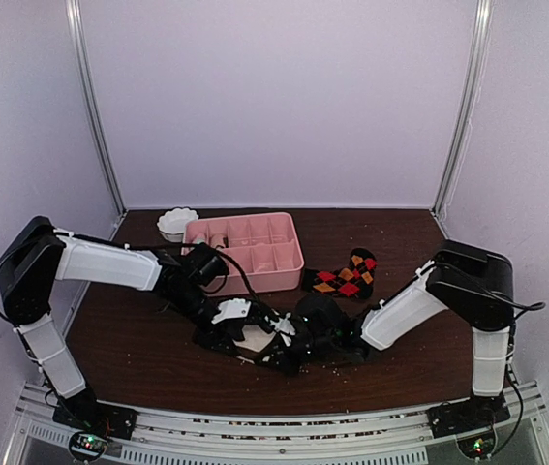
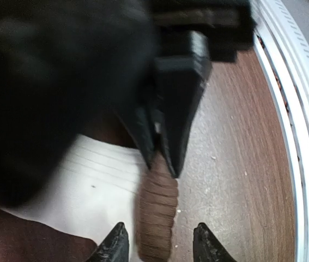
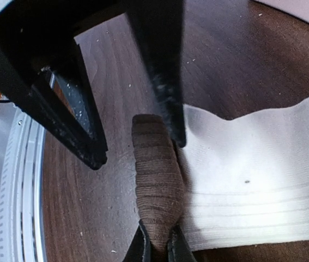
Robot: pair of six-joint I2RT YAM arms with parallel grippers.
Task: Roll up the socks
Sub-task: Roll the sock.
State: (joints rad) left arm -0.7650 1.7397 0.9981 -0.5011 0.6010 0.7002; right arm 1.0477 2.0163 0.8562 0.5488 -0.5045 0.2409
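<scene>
Cream sock [image 3: 252, 180] lies flat on table [image 3: 241, 60], under the grippers. Right gripper [image 3: 158, 246] is clamped on its brown end [image 3: 155, 180]; left gripper [image 2: 159, 245] is partly open, straddling that end without gripping. Argyle sock [image 1: 347, 276] lies beside tray [image 1: 264, 282].

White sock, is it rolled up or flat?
Flat: the white sock lies spread on the table, only its brown end pinched in the right gripper.
</scene>
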